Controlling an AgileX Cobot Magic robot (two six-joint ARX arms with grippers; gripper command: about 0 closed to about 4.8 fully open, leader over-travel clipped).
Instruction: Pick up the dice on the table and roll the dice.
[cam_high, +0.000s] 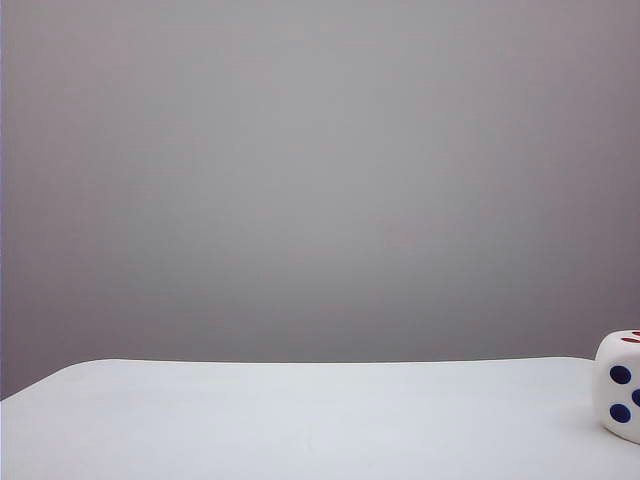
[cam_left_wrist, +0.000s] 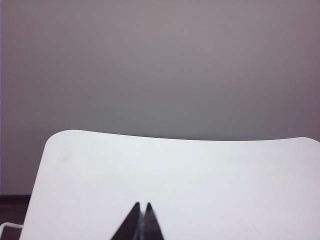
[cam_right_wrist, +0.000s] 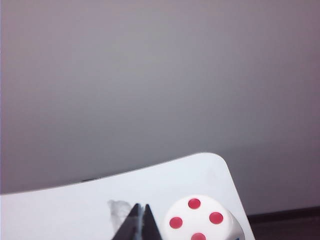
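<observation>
Nearest in each wrist view, the dark fingertips. Left tool (cam_left_wrist: 141, 220): tips pressed together, nothing between them, poised over the bare near part of the counter (cam_left_wrist: 200, 175). Right tool (cam_right_wrist: 141, 220): tips likewise closed tight, empty, just beside the dice (cam_right_wrist: 200, 220) but apart from it, no contact visible. The dice sits upright on the counter near its right-hand rounded corner; top face shows four red pips in the right wrist view. In the exterior view the dice (cam_high: 620, 385) is cut by the right edge of the frame, dark blue pips on the face toward the camera, red on top; neither arm appears in that view. Beyond the dice, open white counter (cam_high: 300, 420), then the counter's far edge, then a plain grey wall. Judgement on progress: nothing done yet. The dice rests untouched, no grasp begun. Left to do: open the right tool, straddle the dice, close, lift, then release for the roll. The right arm looks the likelier one, being closest.
</observation>
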